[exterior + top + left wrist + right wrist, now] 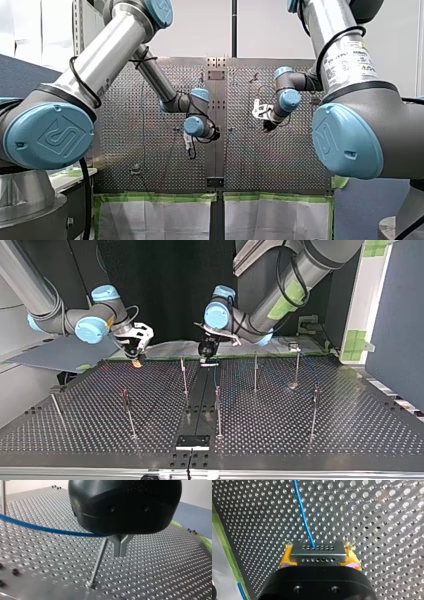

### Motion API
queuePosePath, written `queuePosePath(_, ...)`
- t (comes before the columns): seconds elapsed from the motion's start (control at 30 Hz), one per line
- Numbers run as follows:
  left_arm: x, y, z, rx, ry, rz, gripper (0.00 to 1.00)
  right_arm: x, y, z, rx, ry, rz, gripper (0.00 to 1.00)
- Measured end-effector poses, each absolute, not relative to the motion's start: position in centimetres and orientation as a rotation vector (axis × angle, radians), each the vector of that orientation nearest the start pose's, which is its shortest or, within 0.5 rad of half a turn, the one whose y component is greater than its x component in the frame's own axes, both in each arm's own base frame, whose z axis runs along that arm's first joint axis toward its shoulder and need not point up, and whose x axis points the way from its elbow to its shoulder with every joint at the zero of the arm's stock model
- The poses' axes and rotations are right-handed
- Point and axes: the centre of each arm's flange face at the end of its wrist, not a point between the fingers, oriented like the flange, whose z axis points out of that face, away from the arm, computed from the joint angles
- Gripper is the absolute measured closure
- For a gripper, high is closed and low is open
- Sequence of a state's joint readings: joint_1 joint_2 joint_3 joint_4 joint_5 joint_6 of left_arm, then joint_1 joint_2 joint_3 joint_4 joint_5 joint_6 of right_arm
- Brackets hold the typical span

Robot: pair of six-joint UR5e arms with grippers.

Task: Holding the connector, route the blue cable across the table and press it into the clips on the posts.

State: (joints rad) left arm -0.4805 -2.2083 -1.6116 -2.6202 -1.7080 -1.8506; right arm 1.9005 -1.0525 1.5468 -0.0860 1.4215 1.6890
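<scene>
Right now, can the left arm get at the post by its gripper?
Probably yes: in the left wrist view the post stands right beside the left gripper, nothing between them. The cable crosses by the post's top, so I'd mind that. Its fingers look shut.

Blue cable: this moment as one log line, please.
right gripper shut on connector | blue cable runs from connector over table | left gripper shut, cable reaching it

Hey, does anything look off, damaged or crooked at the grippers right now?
The yellow pads of my right gripper, clamped on the connector, look frayed at their tips. The blue cable looks intact.
</scene>
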Motion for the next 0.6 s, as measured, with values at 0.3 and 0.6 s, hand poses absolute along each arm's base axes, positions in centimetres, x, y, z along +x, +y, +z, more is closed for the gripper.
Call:
queuePosePath(0.3, 54.5, -41.2, 14.3, 0.042, 1.709, -0.484, 1.00, 32.8, -53.3, 21.6, -2.505, 1.857, -1.871, 1.00)
queuePosePath(0.6, 57.2, -40.2, 16.2, 0.018, 1.689, -0.476, 1.00, 31.6, -55.0, 22.5, -2.478, 1.886, -1.922, 1.00)
